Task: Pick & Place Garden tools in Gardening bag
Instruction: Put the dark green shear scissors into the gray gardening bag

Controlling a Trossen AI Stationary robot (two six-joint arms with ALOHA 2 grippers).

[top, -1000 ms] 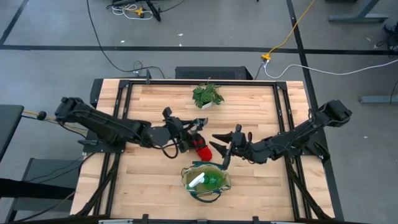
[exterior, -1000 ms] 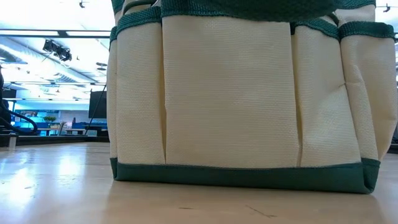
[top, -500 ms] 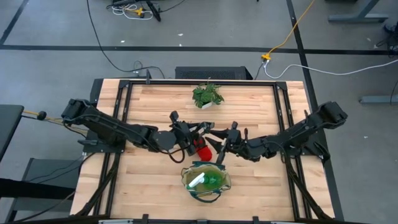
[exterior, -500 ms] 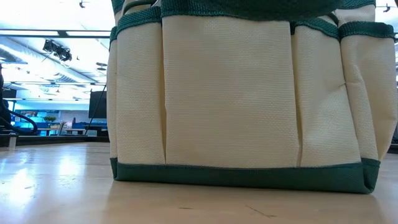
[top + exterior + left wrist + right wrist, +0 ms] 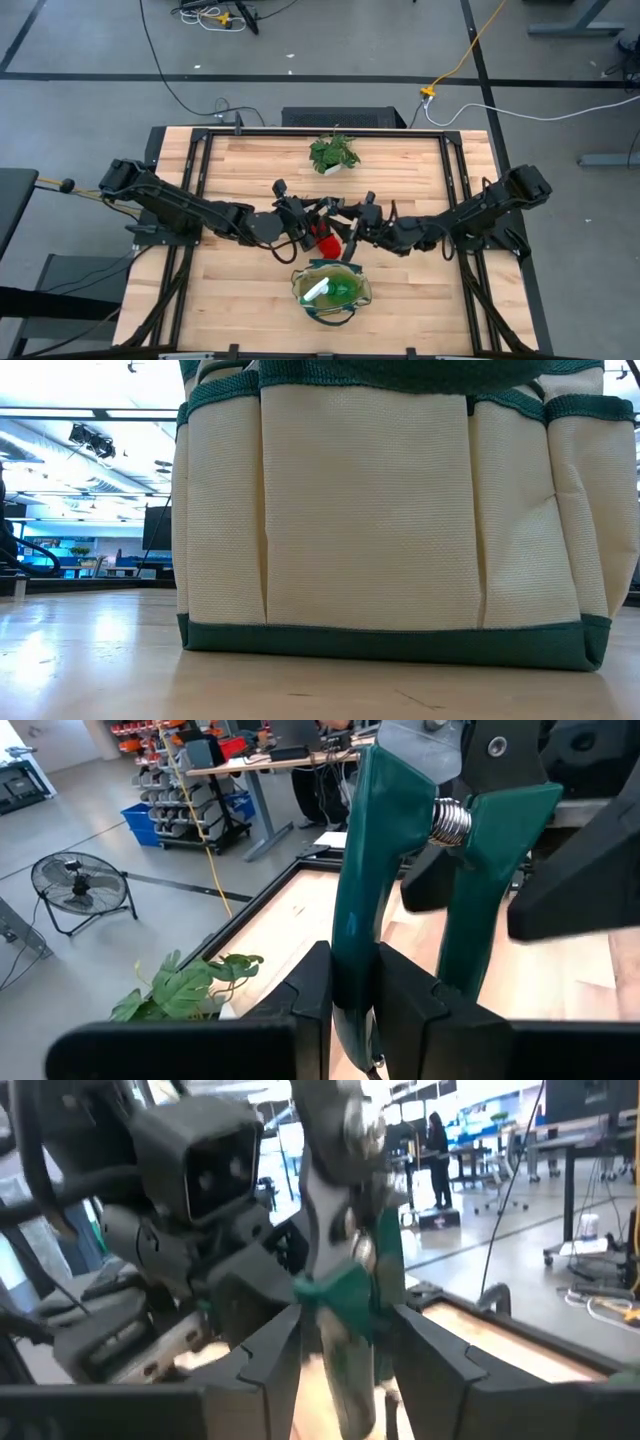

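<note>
Over the middle of the wooden counter both arms meet around the green-handled pruning shears. The left tool is clenched on one green handle, holding the shears up off the counter. The right tool sits with its fingers spread to either side of the shears, not visibly pinching them, so this looks to me like a hand-over in mid-air. Just below them lies the red-and-black glove, not yet put away. The beige canvas bag with dark green trim stands near the front edge, and the green spray bottle with its white nozzle is already inside. The leafy potted plant stays at the back. I judge one tool stowed, shears and glove remaining; the rake I cannot find.
</note>
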